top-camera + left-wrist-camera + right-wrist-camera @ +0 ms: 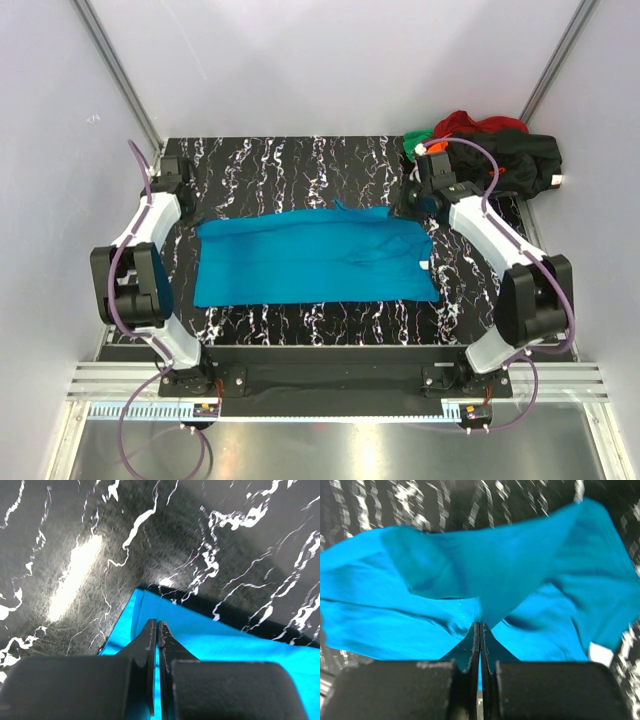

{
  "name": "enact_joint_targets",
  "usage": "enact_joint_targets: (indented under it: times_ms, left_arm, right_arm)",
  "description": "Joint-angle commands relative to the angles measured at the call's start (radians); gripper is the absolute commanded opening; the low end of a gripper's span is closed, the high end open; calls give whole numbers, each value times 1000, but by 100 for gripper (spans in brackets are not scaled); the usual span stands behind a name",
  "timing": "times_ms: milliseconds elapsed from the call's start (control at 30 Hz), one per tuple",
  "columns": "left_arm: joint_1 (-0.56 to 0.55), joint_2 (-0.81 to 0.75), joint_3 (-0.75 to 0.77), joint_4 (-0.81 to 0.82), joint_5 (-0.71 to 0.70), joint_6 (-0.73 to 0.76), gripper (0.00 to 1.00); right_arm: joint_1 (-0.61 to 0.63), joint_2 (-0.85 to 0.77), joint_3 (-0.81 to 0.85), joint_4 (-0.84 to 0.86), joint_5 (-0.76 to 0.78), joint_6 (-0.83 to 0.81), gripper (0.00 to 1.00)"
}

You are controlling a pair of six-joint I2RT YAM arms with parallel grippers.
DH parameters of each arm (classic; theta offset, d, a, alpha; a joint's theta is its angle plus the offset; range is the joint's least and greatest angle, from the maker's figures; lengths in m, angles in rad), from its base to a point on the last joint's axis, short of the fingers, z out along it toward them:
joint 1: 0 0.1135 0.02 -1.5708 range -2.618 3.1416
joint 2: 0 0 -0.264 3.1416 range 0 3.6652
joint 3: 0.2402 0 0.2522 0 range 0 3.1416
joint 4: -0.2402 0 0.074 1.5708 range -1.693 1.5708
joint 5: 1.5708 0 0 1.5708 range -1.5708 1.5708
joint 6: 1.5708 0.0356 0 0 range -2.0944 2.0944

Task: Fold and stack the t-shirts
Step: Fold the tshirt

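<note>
A bright teal-blue t-shirt (315, 260) lies folded lengthwise across the black marbled table (300, 160), its small white neck tag (423, 265) at the right end. My left gripper (190, 212) sits at the shirt's far left corner. In the left wrist view its jaws (157, 622) are shut with the tips well above the table just inside that corner. My right gripper (415, 205) is at the far right corner. There it is shut (480, 624) on a pinch of teal cloth (495, 565) that rises in a peak to its tips.
More t-shirts lie in a heap at the back right corner: red (480, 125), green (415, 140) and black (525, 160). White walls and metal posts enclose the table. The arm bases stand on a rail (330, 385) along the near edge.
</note>
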Motion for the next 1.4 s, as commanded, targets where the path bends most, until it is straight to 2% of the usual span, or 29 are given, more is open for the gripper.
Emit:
enact_joint_targets:
  times_ms: [0, 333, 567, 600, 633, 667, 733, 767, 800, 900, 1000, 1067, 1267, 1367]
  left_arm:
    - [3, -42, -27, 64, -8, -8, 0]
    - [5, -65, -84, 64, -54, -1, 0]
    - [9, -90, -153, 62, -80, -43, 0]
    - [11, -98, -156, 59, -83, -47, 3]
    - [14, -117, -163, 52, -88, -64, 38]
    - [18, -131, -183, 50, -97, -75, 62]
    - [46, -198, -221, 53, -106, -130, 90]
    - [60, -226, -269, 51, -106, -150, 95]
    - [81, -257, -294, 54, -105, -168, 99]
    - [84, -384, -386, 71, -120, -208, 99]
    - [86, -510, -464, 90, -108, -219, 99]
    - [86, -541, -502, 94, -74, -219, 99]
    - [78, -590, -590, 122, -19, -224, 99]
    - [77, -578, -614, 122, 22, -227, 98]
  right_arm:
    - [4, -113, -79, 46, 71, -5, 0]
    - [6, -323, -281, 54, 111, 28, 0]
    - [6, -515, -475, 73, 166, 141, 0]
    - [6, -533, -493, 73, 166, 150, 0]
    - [6, -564, -527, 73, 187, 160, 8]
    - [6, -578, -544, 67, 198, 185, 26]
    - [6, -616, -595, 58, 240, 216, 58]
    - [6, -627, -610, 52, 287, 253, 79]
    - [6, -631, -630, 50, 301, 265, 83]
    - [4, -616, -632, 44, 330, 295, 89]
    - [4, -524, -607, 46, 300, 310, 91]
    - [4, -435, -599, 47, 267, 331, 91]
    - [2, -263, -647, 144, 211, 370, 87]
    - [6, -190, -648, 185, 195, 364, 76]
